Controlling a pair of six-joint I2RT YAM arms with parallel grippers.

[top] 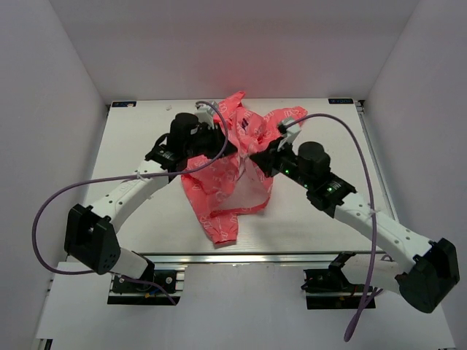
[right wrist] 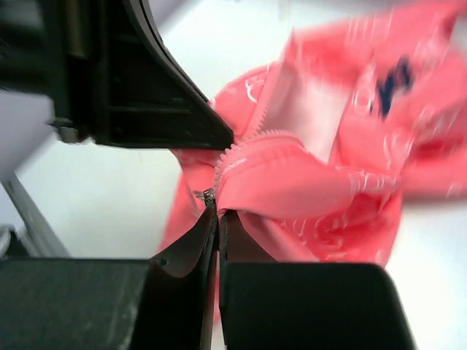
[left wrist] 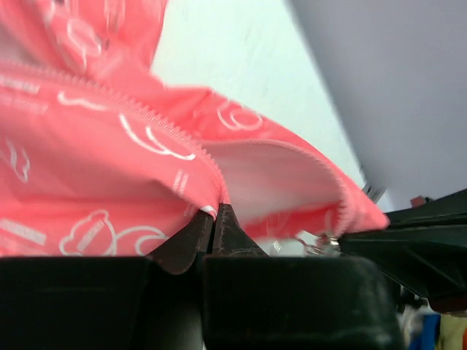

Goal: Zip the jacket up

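The coral-pink jacket (top: pixel 226 168) with white outline motifs lies bunched in the middle of the table, lifted between both grippers. My left gripper (top: pixel 228 141) is shut on a front edge of the jacket (left wrist: pixel 109 168) by its zipper teeth; the white lining (left wrist: pixel 270 182) shows to the right. My right gripper (top: pixel 252 157) is shut on the other front edge (right wrist: pixel 292 189), with the metal zipper slider (right wrist: pixel 208 195) at its fingertips. The slider also shows in the left wrist view (left wrist: pixel 321 244). A dark tag (right wrist: pixel 390 84) shows, blurred, on the far fabric.
The white table (top: pixel 139 138) stands inside grey walls. A metal rail (top: pixel 248 257) runs along the near edge. Purple cables (top: pixel 58 197) loop from both arms. A sleeve (top: pixel 222 226) hangs toward the near edge.
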